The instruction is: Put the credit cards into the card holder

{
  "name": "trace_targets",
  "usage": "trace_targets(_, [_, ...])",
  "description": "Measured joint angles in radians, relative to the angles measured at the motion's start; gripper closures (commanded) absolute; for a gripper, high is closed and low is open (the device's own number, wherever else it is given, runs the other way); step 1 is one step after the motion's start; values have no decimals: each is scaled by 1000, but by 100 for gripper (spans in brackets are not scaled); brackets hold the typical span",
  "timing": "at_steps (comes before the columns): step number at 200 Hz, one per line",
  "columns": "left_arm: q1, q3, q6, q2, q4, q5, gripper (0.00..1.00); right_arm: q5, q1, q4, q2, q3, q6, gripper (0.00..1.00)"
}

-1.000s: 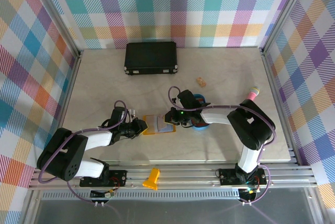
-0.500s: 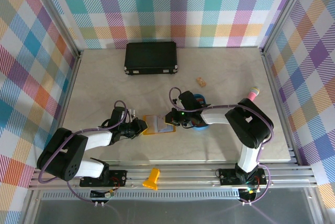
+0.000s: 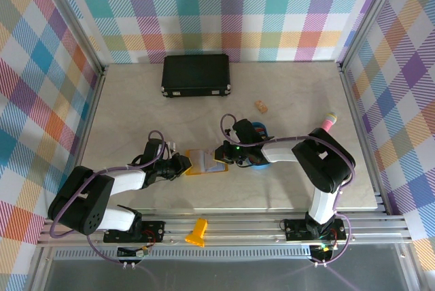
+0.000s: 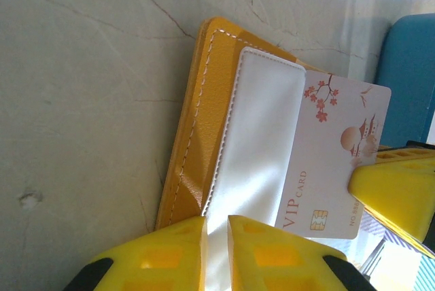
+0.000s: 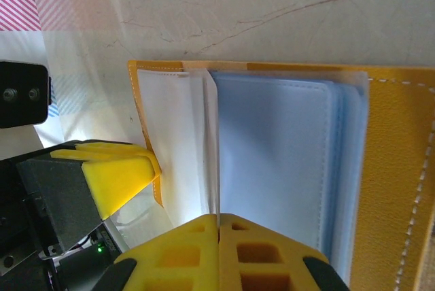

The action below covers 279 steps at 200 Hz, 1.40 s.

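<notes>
While the right gripper pinches a limp white pocket leaf [image 4: 262,134] of the card holder [image 4: 194,141], open on the table [image 3: 129,107] near centre, the VIP card [image 4: 336,148] (likely stiff, light, slick) sits partly in a pocket near the left gripper.

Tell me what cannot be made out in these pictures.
Left wrist view: number on the VIP card, partly covered by a finger of the right end effector.
Top view: contents of the blue tray, hidden under the right arm.
Top view: pockets of the card holder, too small to tell.

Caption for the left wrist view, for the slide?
Open wallet, pocket pinched by right hand, VIP card partly tucked in.
</notes>
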Motion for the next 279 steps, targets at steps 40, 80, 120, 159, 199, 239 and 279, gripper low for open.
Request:
trace_targets(40, [0,0,-7,0,2,0,83,0,1,0,0,0,9,100])
trace_targets(80, [0,0,-11,0,2,0,83,2,2,0,-3,-2,12,100])
trace_targets(120, [0,0,-11,0,2,0,83,3,7,-9,-15,-3,7,100])
trace_targets(159, [0,0,-11,0,2,-1,83,14,8,-41,-39,-3,-2,100])
trace_targets(199, [0,0,-11,0,1,-1,83,17,0,-53,-65,-3,-23,100])
trace_targets(239, [0,0,-11,0,0,-1,83,16,-1,-56,-65,-3,-26,100])
trace_targets(279, [0,0,-11,0,0,-1,83,9,-1,-52,-52,-3,-26,100])
